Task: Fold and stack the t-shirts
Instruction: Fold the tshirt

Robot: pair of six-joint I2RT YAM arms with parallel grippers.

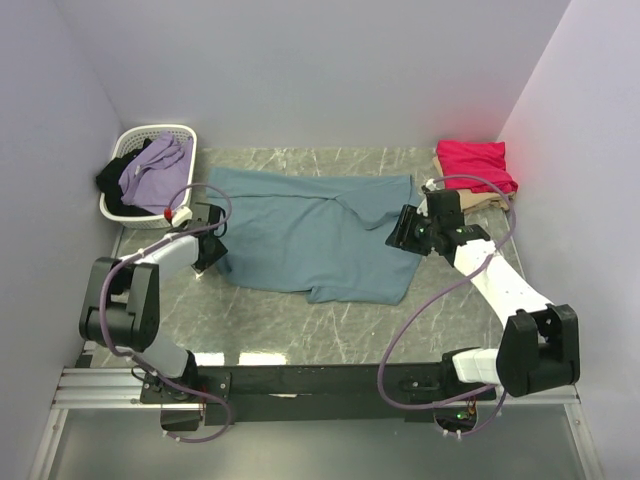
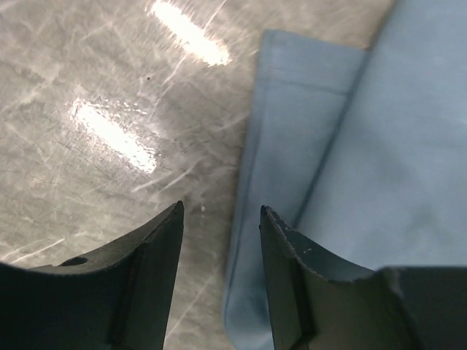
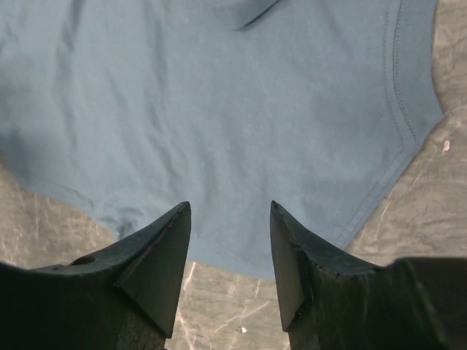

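The dusty teal-blue t-shirt (image 1: pixel 320 235) lies spread on the marble table (image 1: pixel 300 330) in the middle of the top view, partly flattened, with one fold running across its upper half. The left gripper (image 1: pixel 207 252) sits at the shirt's left edge and the right gripper (image 1: pixel 398 232) at its right edge.

In the left wrist view the left gripper (image 2: pixel 219 211) has its fingers (image 2: pixel 149 277) spread apart, nothing clamped. Bare table fills most of the gap. The teal-blue t-shirt (image 2: pixel 379 146) takes up the right side of the frame, and its doubled edge runs down beside and under the right-hand finger, with a sliver showing in the lower right of the gap. Whether that finger touches the cloth cannot be told from this angle.

In the right wrist view the right gripper (image 3: pixel 230 208) is likewise parted and grasps nothing. The teal-blue t-shirt (image 3: pixel 219 109) fills the upper part of the frame. Its hem crosses just between and below the fingers (image 3: pixel 157 262), with table showing below.

At the upper right of the top view, the bright crimson-pink t-shirt (image 1: pixel 475 162) lies folded on the pale beige t-shirt (image 1: pixel 485 203), well apart from both grippers' fingers. At the upper left stands a white basket (image 1: pixel 160 130) holding purple and black cloth.
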